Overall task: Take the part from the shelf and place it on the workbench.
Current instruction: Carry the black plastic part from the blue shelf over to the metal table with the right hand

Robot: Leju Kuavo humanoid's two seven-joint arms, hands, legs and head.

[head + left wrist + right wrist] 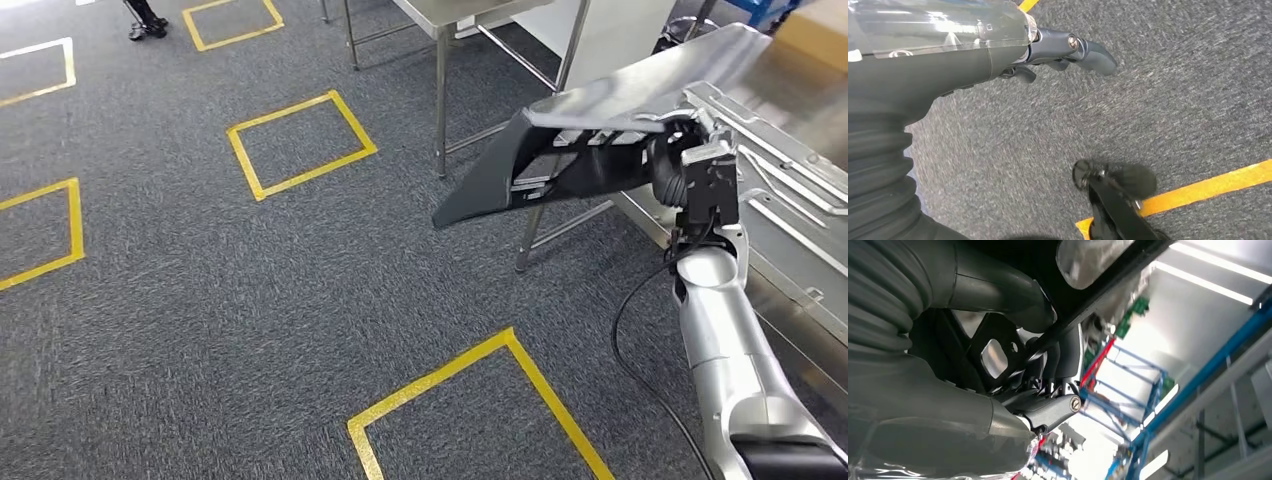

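My right hand (690, 165) grips the dark part (560, 150), holding it in the air over grey carpet (250, 300) with yellow tape squares (300, 143). Just beyond lies the steel tabletop (800, 230). My left hand (1068, 50) hangs empty, fingers loosely apart.

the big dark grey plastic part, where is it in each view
Head view: dark grey plastic part upper right, held by the right hand.
Left wrist view: not in it.
Right wrist view: its dark underside along the top.
Shared landmark: the right hand.
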